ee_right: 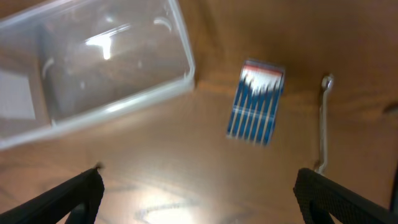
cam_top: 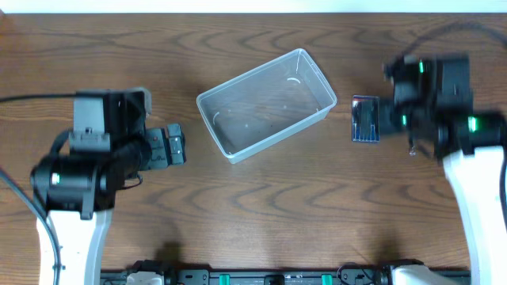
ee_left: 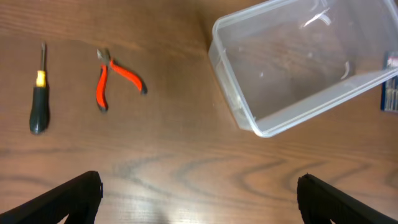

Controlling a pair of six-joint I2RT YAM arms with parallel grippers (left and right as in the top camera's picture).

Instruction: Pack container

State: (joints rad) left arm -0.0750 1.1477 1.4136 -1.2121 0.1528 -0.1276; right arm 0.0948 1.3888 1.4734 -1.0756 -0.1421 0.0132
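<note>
The clear container (cam_top: 265, 105) sits angled at the centre of the overhead view. Left gripper (ee_left: 199, 185) is spread wide, gripping nothing. Right gripper (ee_right: 196, 182) is apart too, with a blue tool pack (ee_right: 255, 101) centre-right in its view.

Clear rectangular container (cam_top: 266, 105), open, upright, angled mid-table

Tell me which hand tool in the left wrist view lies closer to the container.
The red-handled pliers; they lie between the black-handled screwdriver and the container, with the screwdriver farther off near the left edge.
</note>
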